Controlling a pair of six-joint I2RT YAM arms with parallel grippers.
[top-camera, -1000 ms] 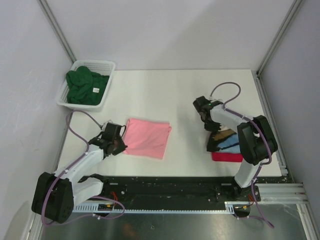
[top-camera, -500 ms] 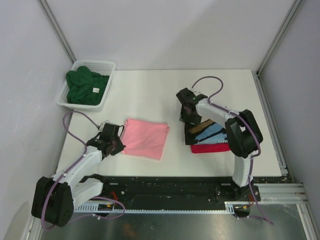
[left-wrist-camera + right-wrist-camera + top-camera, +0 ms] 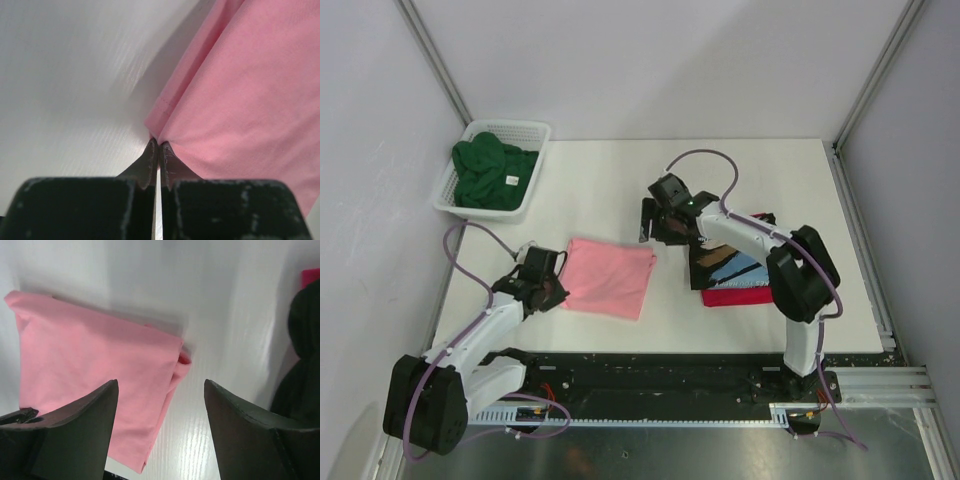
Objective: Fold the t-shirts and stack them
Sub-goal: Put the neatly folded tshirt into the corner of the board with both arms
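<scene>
1. Bare passage is being offered across the far middle of the tabletop [image 3: 620, 175], between the basket [image 3: 510, 126] and the right wall [image 3: 915, 150].
2. The far-left corner is being blocked by the basket, filled by the green t-shirt [image 3: 485, 175].
3. The near centre is being covered by the pink t-shirt [image 3: 610, 278], its left edge being pinched by the left gripper [image 3: 556, 292].
4. The strip between that t-shirt and the black-and-red stack [image 3: 732, 272] is being crossed by the right arm [image 3: 740, 228], the right gripper [image 3: 648, 220] being held wide apart at its far end.

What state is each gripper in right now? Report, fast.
Left gripper: closed, pinching the pink tee at its corner.
Right gripper: open, holding nothing, above the pink tee's far edge.
</scene>
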